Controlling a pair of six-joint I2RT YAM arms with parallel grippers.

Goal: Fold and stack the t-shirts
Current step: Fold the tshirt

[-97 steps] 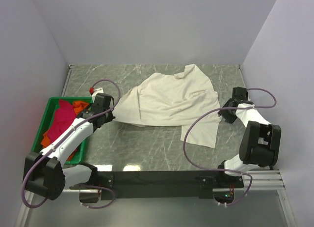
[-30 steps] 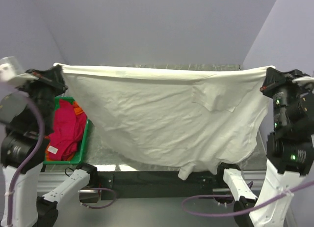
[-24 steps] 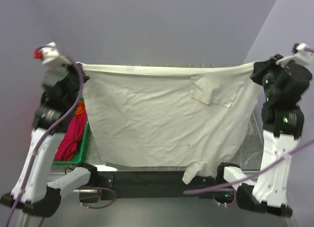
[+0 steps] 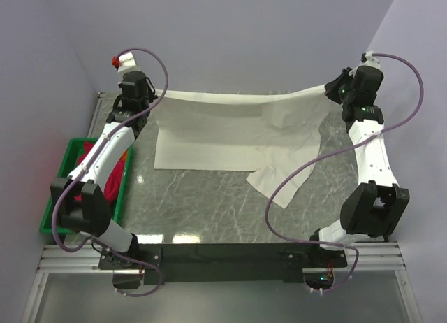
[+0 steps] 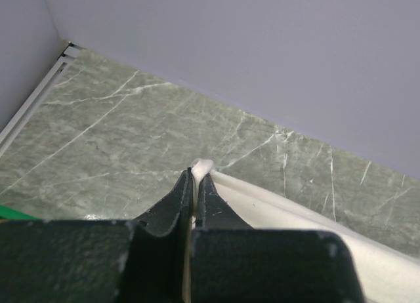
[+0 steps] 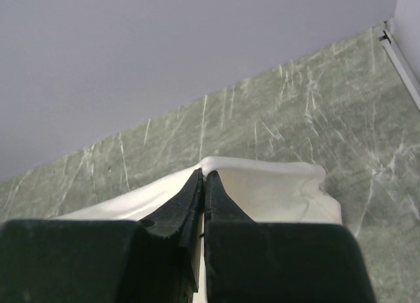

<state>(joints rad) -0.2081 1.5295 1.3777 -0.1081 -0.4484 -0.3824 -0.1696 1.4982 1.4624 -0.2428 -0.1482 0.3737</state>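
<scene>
- Top external view: the cream t-shirt [image 4: 237, 131] is spread over the far half of the marble table [image 4: 209, 204]. Its far edge is stretched in a line between the two grippers, near the back wall.
- The left gripper [image 4: 152, 94] holds the far left corner of this shirt, and the right gripper [image 4: 330, 91] holds the far right corner, which sits a little higher.
- The rest of the cloth lies on the table, with one flap reaching toward the near right side.
- Left wrist view: the two fingers [image 5: 176, 197] are pressed together, with only a thin fold of cream cloth between the tips.
- Right wrist view: the fingers [image 6: 187, 201] are also closed tight on a cream fold, and the cloth hangs just under them.
- The green crate [image 4: 63, 166] stands at the left edge of the table, with a crimson-pink shirt [image 4: 116, 177] inside it, partly hidden by the left arm.
</scene>
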